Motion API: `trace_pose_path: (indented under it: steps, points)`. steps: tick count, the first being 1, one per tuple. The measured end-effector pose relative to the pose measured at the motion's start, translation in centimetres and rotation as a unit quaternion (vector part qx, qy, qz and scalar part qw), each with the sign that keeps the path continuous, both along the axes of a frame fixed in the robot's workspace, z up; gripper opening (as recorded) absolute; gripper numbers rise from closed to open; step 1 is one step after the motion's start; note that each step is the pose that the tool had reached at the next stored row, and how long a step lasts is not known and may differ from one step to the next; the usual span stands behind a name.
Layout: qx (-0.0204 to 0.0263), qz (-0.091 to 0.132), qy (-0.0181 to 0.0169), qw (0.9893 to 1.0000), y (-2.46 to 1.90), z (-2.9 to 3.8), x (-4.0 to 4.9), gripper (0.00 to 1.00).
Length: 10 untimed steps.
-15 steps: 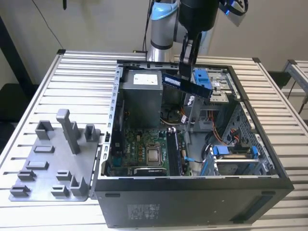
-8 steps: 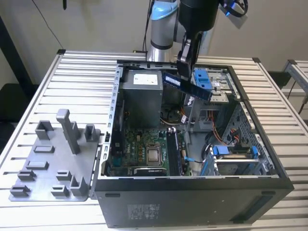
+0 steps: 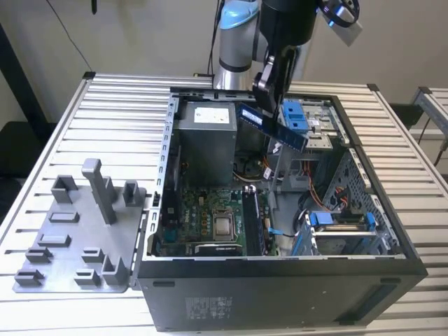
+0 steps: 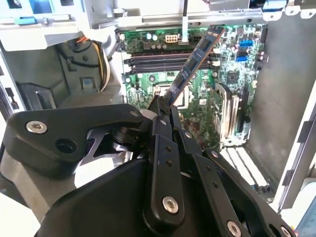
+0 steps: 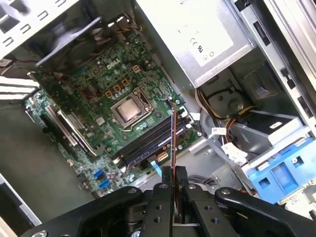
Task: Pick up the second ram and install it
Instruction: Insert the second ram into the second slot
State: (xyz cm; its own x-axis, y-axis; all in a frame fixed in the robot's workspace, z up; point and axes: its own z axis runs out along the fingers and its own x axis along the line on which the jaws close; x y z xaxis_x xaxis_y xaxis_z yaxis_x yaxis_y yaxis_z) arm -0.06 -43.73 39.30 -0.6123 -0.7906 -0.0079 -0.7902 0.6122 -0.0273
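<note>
The second ram (image 3: 274, 128) is a slim dark board, and my gripper (image 3: 268, 98) is shut on the middle of it. It hangs tilted in the air above the open computer case (image 3: 280, 280), over the power supply side. In the second wrist view the ram (image 4: 193, 63) juts out from the fingertips (image 4: 159, 109) towards the motherboard. The first wrist view shows the ram (image 5: 173, 132) edge-on above the gripper (image 5: 174, 174). The long black memory slots (image 5: 153, 140) lie beside the processor (image 5: 129, 109), below the stick and apart from it. The slots (image 4: 168, 60) also show in the second wrist view.
A grey tray (image 3: 63, 269) with upright posts stands on the slatted table at the exterior view's left. Inside the case are a grey power supply (image 3: 206, 136), loose cables (image 3: 255, 169) and blue drive brackets (image 3: 336, 222). The case walls rise around the motherboard (image 3: 203, 224).
</note>
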Motion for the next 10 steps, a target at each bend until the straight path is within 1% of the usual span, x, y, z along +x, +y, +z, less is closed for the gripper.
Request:
trace_pose_path:
  steps: [2, 5, 8, 10]
  points:
    - [-0.0007, -0.015, 0.0, 0.9999, 0.0, 0.0, 0.0, 0.14]
    - [-0.0021, -0.035, 0.0, 0.9994, 0.0, -0.02, 0.0, 0.14]
    - [-0.0038, -0.057, 0.0, 0.9984, 0.0, -0.02, 0.0, 0.14]
    - [-0.0049, -0.071, 0.0, 0.9974, 0.0, -0.03, 0.0, 0.14]
